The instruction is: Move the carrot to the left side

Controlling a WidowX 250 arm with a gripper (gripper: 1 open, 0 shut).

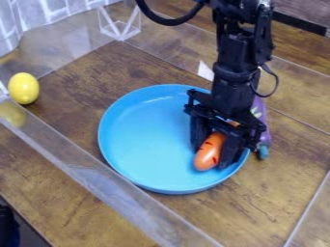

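The orange carrot (209, 151) lies in the right part of a blue bowl (145, 145), its thick end pointing toward the front. My gripper (217, 145) comes straight down over it, with one finger on each side of its upper half. The jaws have drawn in against the carrot's sides. The carrot's green top is hidden behind the fingers. The carrot still rests on the bowl's floor.
A purple eggplant (260, 138) lies on the wooden table just outside the bowl's right rim, partly behind the gripper. A yellow lemon (23, 88) sits at the far left, beyond a clear plastic wall (77, 154) that runs diagonally across the table.
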